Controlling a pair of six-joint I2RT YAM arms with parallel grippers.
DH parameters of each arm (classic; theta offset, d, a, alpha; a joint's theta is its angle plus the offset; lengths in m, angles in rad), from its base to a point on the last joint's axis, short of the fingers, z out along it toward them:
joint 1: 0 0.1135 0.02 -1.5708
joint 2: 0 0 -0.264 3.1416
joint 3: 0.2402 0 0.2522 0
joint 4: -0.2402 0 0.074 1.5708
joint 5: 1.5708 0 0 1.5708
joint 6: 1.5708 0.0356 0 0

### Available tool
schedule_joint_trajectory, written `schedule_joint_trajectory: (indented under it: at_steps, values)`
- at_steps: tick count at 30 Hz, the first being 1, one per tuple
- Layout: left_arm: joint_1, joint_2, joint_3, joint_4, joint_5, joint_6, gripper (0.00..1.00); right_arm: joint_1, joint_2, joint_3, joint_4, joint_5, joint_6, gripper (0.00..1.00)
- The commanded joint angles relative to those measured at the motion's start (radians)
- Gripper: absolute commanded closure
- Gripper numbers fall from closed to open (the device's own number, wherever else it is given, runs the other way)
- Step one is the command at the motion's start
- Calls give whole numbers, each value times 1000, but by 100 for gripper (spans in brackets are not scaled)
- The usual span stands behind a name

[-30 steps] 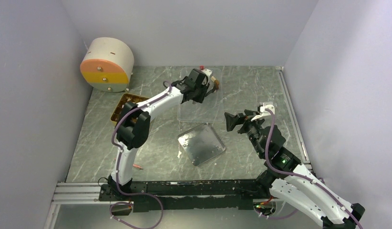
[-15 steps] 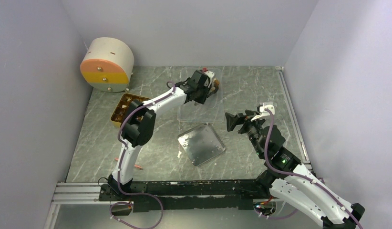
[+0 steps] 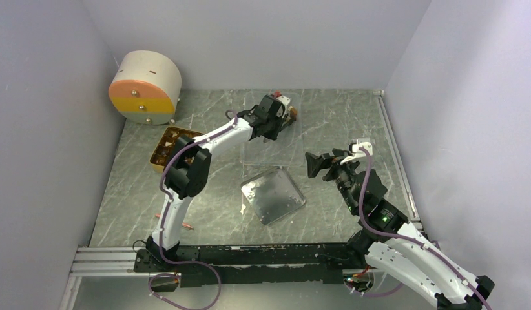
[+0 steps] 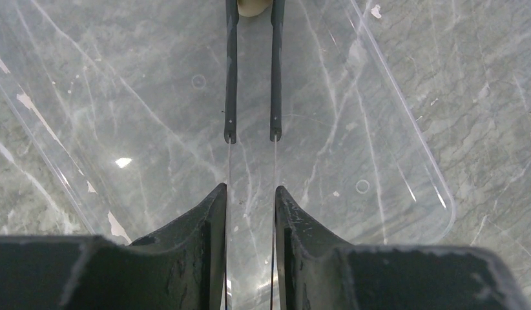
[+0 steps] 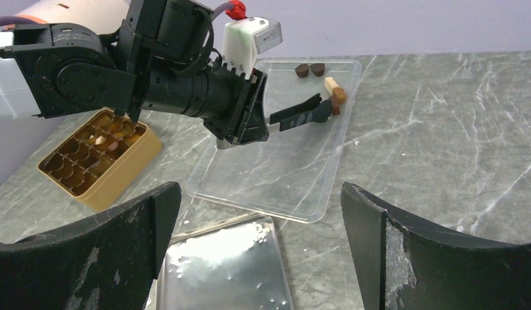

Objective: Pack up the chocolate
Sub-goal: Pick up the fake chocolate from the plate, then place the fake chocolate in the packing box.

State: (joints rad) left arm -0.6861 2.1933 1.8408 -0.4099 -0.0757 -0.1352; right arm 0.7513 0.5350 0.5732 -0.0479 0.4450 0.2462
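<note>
Several chocolate pieces [image 5: 318, 68] are lying at the far end of a clear tray [image 5: 276, 181] on the table [image 5: 444, 142]. The left gripper [image 5: 326, 107] is reaching among them with tongs, a cream piece [image 4: 253, 6] showing between their arms; I cannot tell whether they are grasping it. The right gripper [image 3: 311, 166] is hovering, fingers spread wide.

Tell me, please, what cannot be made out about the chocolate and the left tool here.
- Cream chocolate piece: left wrist view, cut off by the top edge; whether the left tool pinches it is unclear.
- Golden-tan compartment box: top view, partly hidden by the left arm; filling too small to count.
</note>
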Motion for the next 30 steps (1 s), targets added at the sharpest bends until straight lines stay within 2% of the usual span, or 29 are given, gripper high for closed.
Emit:
schedule_joint_trajectory:
  at_steps: [1,19,30]
  values:
    - [-1,-71,6,8,-17,-3,70,-1,-10,19,33,11,1,0]
    - [1,-237,-186,-1,-84,-81,76,0,-39,12,22,3,10,0]
    - [16,-327,-222,-60,-117,-123,76,-1,-41,12,27,-1,2,0]
